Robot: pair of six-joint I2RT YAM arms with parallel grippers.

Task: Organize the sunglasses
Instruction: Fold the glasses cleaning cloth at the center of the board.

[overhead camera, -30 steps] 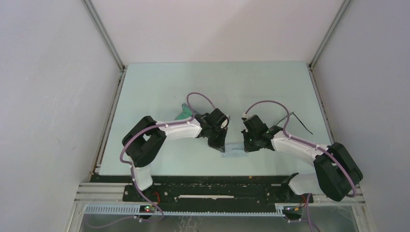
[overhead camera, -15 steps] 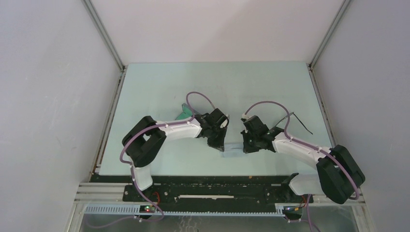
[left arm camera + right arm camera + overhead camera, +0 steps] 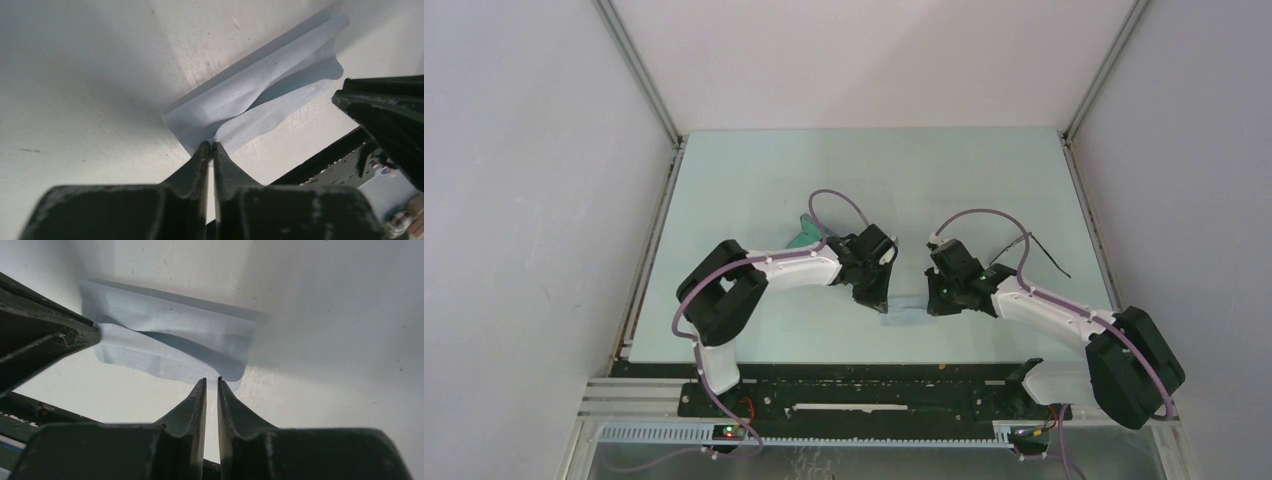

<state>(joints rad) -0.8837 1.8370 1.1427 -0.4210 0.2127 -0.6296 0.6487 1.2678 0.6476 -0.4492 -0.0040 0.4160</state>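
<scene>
Top external: sunglasses [image 3: 1049,257] apart from case [image 3: 802,233]

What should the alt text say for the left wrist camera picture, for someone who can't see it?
The left gripper, its jaws all but shut, pinches the near edge of a pale blue folded cloth that lies creased on a pale table.

No writing, label, brand or number is legible anywhere, neither on the cloth [image 3: 260,95] nor the table [image 3: 754,180].
</scene>
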